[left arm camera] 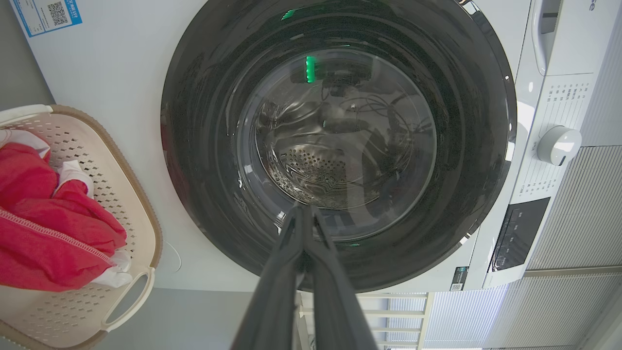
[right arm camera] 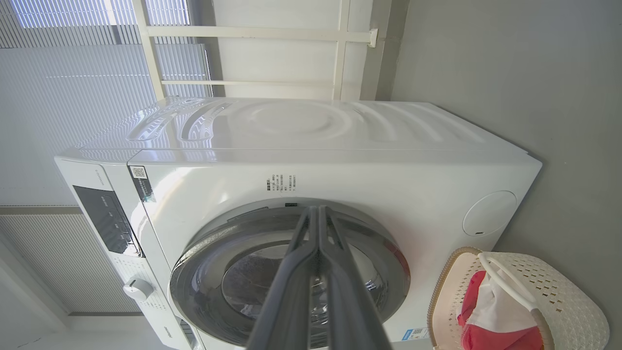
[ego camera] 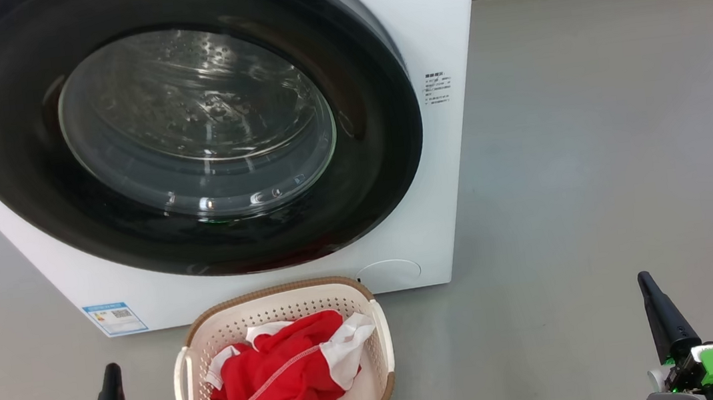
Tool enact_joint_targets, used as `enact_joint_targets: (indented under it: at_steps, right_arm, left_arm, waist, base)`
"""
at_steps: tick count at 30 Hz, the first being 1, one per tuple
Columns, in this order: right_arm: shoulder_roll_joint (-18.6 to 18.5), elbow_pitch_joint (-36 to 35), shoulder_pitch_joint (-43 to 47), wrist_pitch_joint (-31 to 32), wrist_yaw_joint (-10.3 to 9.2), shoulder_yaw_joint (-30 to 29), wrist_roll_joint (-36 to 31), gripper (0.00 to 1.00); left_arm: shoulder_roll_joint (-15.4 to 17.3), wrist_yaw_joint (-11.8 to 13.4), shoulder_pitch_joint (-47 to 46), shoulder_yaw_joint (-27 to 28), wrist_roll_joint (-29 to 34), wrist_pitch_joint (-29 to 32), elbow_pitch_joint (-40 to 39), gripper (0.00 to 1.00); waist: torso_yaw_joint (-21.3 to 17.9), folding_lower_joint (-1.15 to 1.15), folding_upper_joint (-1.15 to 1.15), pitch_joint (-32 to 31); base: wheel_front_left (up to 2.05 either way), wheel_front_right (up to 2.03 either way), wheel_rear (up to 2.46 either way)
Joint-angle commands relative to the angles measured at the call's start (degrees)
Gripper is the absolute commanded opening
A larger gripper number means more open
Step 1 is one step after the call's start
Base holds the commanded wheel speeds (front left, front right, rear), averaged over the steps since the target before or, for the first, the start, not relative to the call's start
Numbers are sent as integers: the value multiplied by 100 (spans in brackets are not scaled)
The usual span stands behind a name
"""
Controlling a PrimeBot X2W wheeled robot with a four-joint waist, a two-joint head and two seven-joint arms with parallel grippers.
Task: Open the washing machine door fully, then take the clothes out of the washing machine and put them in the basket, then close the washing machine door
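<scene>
The washing machine door sat flat against the front of the washing machine, black rim flush as far round as I could see, and I took that as closed. Through its glass I made out bare perforated drum and no red in there.

The clothes lay bunched in the basket, a red heap with a white part draped up near the right-hand rim. The basket stood on the floor just in front of the machine, below the door.

My left gripper hung low beside the basket, apart from it, its 2 fingers pressed together on nothing. My right gripper was well off to the other side, pinched together the same way and empty. By my reckoning all 3 parts of the job were done.

The risk was a door only resting on its catch: it could swing back out, and the basket stood close beneath it. I couldn't see the latch itself. Reflections smeared the glass, so the lowest part of the drum was hard to read and a small item could hide there. The basket's near edge ran off the bottom of the head view, and both my arms were cut off there too
</scene>
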Motion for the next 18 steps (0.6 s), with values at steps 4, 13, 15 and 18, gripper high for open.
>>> enact_joint_targets:
  at_steps: [4, 13, 15, 18]
  right_arm:
    - [-23, -165, -226, 48, 9, 135, 16, 0]
    - [-22, -165, -226, 48, 9, 134, 16, 0]
    - [-22, -165, -226, 48, 9, 134, 16, 0]
    - [-22, -165, -226, 48, 9, 134, 16, 0]
  left_arm:
    - [92, -18, -218, 201, -15, 22, -147, 0]
    - [92, -18, -218, 201, -15, 23, -147, 0]
    - [92, -18, -218, 201, -15, 23, -147, 0]
    - [92, -18, -218, 201, -15, 23, -147, 0]
  waist:
    - [0, 0, 0, 0]
    - [0, 0, 0, 0]
    - [0, 0, 0, 0]
    - [0, 0, 0, 0]
  base:
    - [0, 0, 0]
    - [0, 0, 0]
    - [0, 0, 0]
    - [0, 0, 0]
